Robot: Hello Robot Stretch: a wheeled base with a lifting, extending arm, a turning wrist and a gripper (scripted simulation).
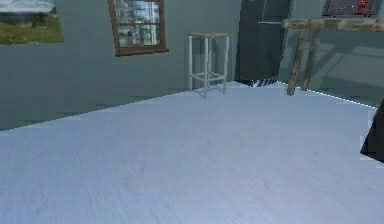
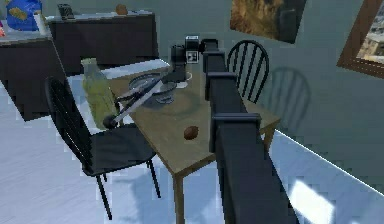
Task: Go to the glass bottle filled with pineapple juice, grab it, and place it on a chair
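Off the table: a glass bottle of yellowish liquid, beyond the wooden table's edge toward the arm side view's left.
Gripper: the gripper shows against the tabletop, fingers slanting down near the bottle's base — whether it holds anything cannot be told.
Chairs: a near black chair just beside the bottle, and a far black chair behind the table.
Tabletop: a small brown lump near the arm.
Forward view: a white stool by the wall — a window to its left.
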